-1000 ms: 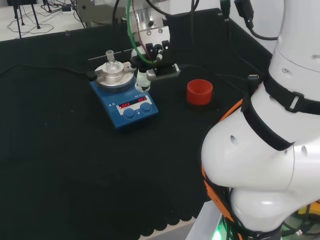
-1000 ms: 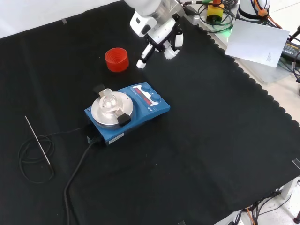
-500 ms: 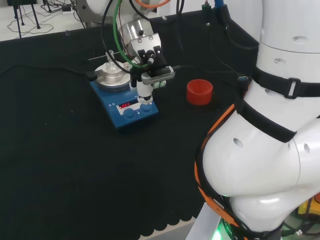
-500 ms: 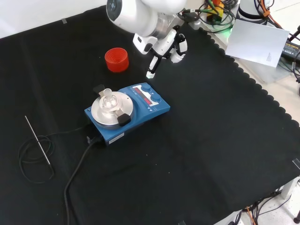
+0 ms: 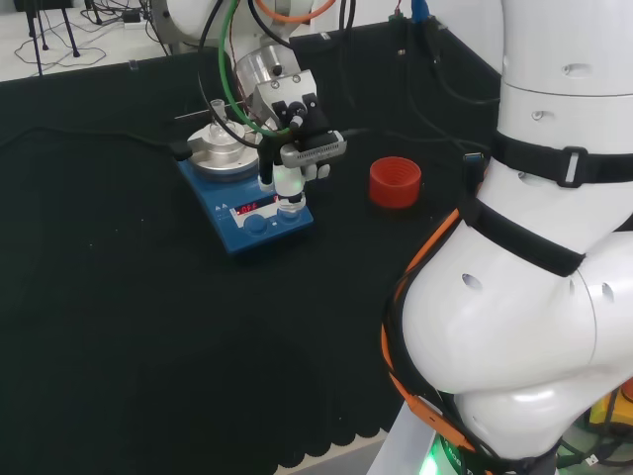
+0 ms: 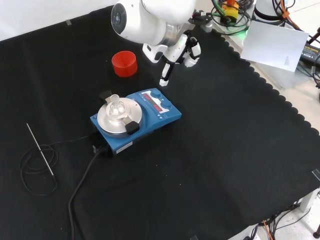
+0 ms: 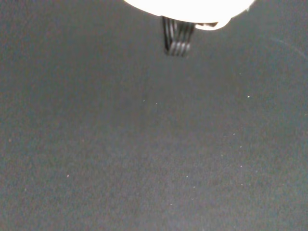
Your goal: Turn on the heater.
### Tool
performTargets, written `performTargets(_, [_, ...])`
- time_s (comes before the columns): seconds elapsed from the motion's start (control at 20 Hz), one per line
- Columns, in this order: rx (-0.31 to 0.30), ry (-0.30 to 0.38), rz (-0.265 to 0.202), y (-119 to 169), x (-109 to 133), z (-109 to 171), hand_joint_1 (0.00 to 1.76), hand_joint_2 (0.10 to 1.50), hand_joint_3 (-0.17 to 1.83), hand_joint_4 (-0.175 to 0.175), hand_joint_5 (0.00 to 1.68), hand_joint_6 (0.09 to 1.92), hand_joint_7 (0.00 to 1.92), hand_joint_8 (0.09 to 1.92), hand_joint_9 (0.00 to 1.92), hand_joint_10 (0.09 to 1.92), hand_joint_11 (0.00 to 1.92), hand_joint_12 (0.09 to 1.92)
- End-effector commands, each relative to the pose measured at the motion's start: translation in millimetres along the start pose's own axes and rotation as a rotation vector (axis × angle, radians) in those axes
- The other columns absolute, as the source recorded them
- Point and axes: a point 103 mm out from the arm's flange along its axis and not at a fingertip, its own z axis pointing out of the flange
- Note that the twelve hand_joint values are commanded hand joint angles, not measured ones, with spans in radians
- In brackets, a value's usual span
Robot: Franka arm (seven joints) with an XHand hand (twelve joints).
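Worktop [image 6: 225, 150]: black cloth, bare under the fingers.
Heater [image 6: 137, 120]: blue hotplate stirrer just below the fingers in the front view; a heavy, stiff, flat-footed box, probably steady under a press.
Hand [image 6: 176, 52]: one finger straight, pointing down; the others curled, holding nothing.
Knobs [image 5: 279, 217]: small, rigid; touch here, just beneath the fingertip.

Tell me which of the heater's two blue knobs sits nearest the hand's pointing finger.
The knob at the heater's far corner in the front view, just below the hand's extended finger; the other knob sits nearer the camera.
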Motion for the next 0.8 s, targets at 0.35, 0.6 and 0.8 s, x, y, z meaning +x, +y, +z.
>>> performTargets(0.35, [0.037,-0.013,-0.047,8.6,16.3,8.1,1.47,0.63,1.15,-0.008,0.11,0.09,1.64,1.65,1.77,1.65,1.71,1.52])
performTargets(0.6, [0.068,-0.027,-0.052,16.2,19.0,10.4,1.47,0.63,1.16,-0.007,0.11,0.09,1.64,1.65,1.78,1.65,1.71,1.52])
performTargets(0.8, [0.084,-0.001,-0.064,22.3,15.6,12.6,1.47,0.63,1.17,-0.007,0.12,0.09,1.65,1.65,1.78,1.65,1.71,1.53])
